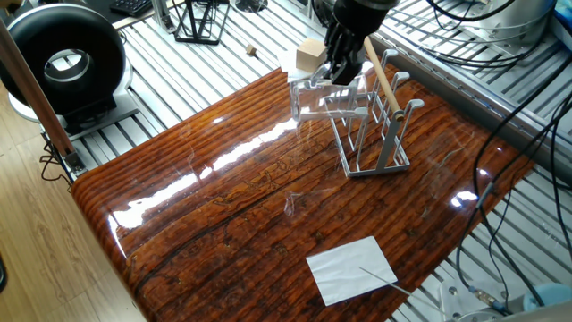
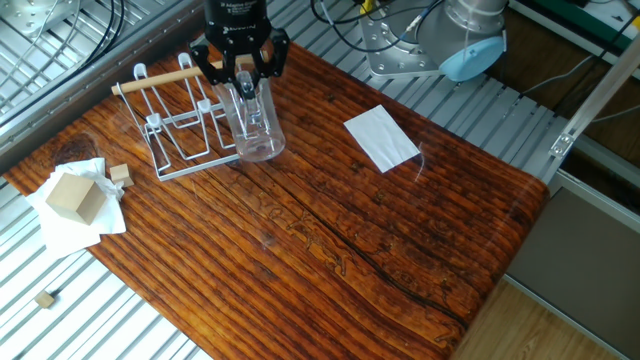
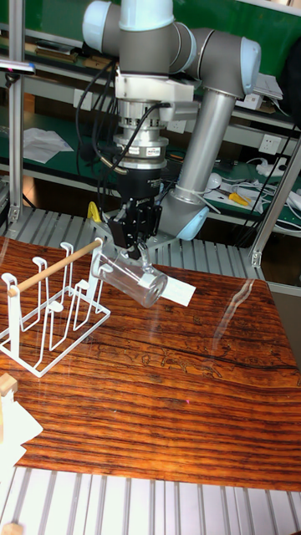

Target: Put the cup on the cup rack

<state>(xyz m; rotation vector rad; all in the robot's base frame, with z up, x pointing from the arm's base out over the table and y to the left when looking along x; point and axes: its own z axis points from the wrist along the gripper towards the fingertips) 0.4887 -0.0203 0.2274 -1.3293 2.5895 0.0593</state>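
My gripper is shut on the clear glass cup, holding it tilted almost on its side, off the table. The cup hangs right beside the white wire cup rack, on the rack's side that faces the table's middle. In the tall fixed view the gripper points straight down, and the cup slants from the rack's wooden rod down to the right. The cup rack stands upright on the wooden table, with no cup on its pegs.
A white paper sheet lies on the table past the cup. A wooden block on white tissue and a small cube sit near the rack's other end. A black wire stand and a black round fan stand off the table.
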